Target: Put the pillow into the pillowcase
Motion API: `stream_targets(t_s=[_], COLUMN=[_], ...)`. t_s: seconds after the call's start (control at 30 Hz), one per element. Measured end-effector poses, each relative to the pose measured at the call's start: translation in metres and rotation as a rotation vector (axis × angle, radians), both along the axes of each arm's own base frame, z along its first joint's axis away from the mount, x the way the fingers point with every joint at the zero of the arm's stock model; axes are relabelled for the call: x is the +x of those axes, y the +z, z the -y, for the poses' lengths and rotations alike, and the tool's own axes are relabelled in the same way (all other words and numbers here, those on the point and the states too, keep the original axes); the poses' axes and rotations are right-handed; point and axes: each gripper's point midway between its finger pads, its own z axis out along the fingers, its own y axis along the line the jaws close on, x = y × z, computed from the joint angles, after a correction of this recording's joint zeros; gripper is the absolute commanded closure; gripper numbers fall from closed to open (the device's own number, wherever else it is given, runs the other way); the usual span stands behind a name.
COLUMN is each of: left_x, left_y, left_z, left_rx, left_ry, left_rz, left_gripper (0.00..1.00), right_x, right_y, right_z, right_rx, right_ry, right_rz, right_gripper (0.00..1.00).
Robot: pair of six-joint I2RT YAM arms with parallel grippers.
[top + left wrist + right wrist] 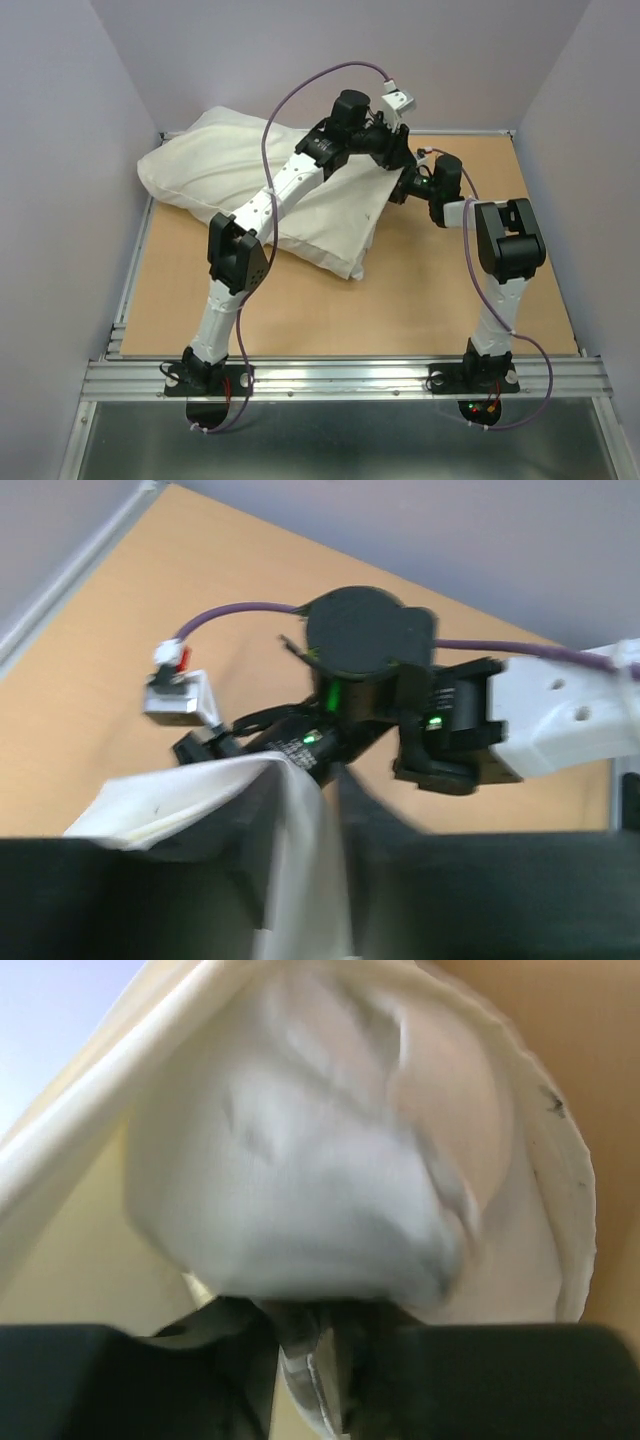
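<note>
- Progress: the plump greyish-white fabric pillow (300, 1170) looks mostly inside the thin, wrinkled cream fabric pillowcase (200, 165). In the top view the case is puffed along most of its length. Only its near right corner lies flat.
- Not done: in the right wrist view the pillow's rounded end shows just inside the open mouth, with the cream rim arching around it. I judge the pillow needs seating deeper, the hem drawn past its end and the fabric released.
- Place: the filled pillowcase lies across the back left part of the tan wooden table (450, 290). Its open end points toward the middle, where both arms meet.
- Left gripper (305, 790): it is clamped on a fold of the pillowcase's cream edge, which runs up between its dark fingers and is lifted off the table.
- Right gripper (305, 1325): its jaws stand narrow, with a strip of fabric pinched between them at the lower lip of the mouth. I take that strip to be the pillowcase, though blur makes it less than certain.
- Look: the pillow is soft and puffy, cooler in tone than the case. The case is limp and creased, with a small dark speck near its rim.
</note>
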Motion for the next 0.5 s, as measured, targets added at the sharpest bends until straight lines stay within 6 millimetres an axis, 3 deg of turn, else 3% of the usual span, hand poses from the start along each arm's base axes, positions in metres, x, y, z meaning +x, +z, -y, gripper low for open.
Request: stream_targets(t_s=[0.03, 0.1, 0.23, 0.27, 0.4, 0.5], left_x=[0.008, 0.019, 0.025, 0.021, -0.021, -0.07], left_y=[-0.002, -0.007, -0.014, -0.014, -0.012, -0.011], left_z=[-0.005, -0.017, -0.053, -0.068, -0.125, -0.16], left_rx=[0.015, 0.052, 0.175, 0.214, 0.343, 0.423], left_ry=[0.027, 0.068, 0.155, 0.176, 0.197, 0.165], left_rz=[0.015, 0.038, 0.095, 0.114, 0.156, 0.197], left_gripper=[0.37, 0.3, 0.3, 0.3, 0.3, 0.3], right_x=[0.0, 0.002, -0.008, -0.011, -0.039, -0.059], right_y=[0.0, 0.0, -0.012, -0.015, -0.029, -0.032], right_z=[0.0, 0.001, 0.009, 0.012, 0.025, 0.032], right_rx=[0.002, 0.005, 0.007, 0.006, -0.008, -0.06], right_ry=[-0.002, -0.014, -0.033, -0.04, -0.041, -0.034], right_rz=[-0.003, -0.011, -0.046, -0.058, -0.132, -0.149], right_gripper=[0.54, 0.4, 0.19, 0.02, 0.01, 0.02])
